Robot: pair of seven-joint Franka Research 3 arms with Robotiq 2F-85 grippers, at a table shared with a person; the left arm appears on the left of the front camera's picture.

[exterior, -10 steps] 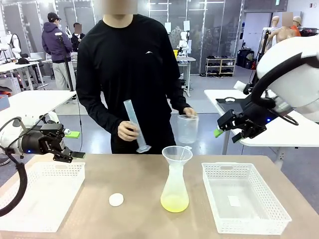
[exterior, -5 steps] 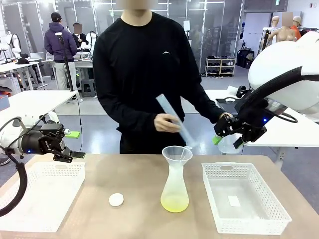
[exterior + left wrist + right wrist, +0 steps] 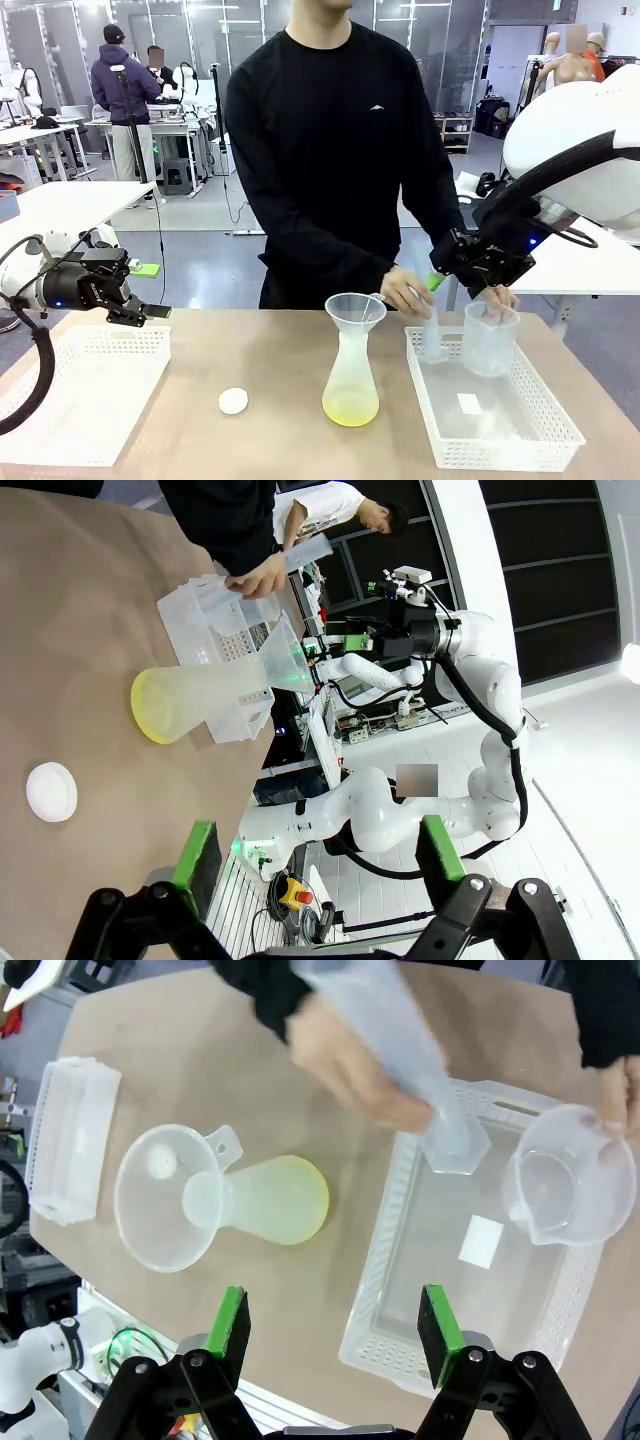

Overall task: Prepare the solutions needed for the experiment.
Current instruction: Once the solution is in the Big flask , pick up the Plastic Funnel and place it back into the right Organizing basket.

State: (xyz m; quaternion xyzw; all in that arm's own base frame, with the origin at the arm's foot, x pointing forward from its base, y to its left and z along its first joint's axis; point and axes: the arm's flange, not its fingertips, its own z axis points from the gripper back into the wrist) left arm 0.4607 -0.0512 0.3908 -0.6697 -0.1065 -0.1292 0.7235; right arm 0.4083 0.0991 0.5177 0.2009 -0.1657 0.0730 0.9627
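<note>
Brown tabletop (image 3: 270,360) carries a left basket (image 3: 60,440) and a right basket (image 3: 425,400), both white. Between them stands a frosted flask (image 3: 351,375) with a funnel (image 3: 355,312) seated in its neck. The solutions (image 3: 350,408) show as a shallow yellow layer at the flask bottom. A white cap (image 3: 233,401) lies near the flask, apart from it.

One hand (image 3: 408,292) of the person holds a measuring cylinder (image 3: 431,335), base down in the right basket. The other hand (image 3: 497,298) holds a clear beaker (image 3: 490,340) beside it.

Left gripper (image 3: 320,855): above the left basket's far edge, jaws wide, empty. Right gripper (image 3: 335,1325): above the right basket, jaws wide, empty.
</note>
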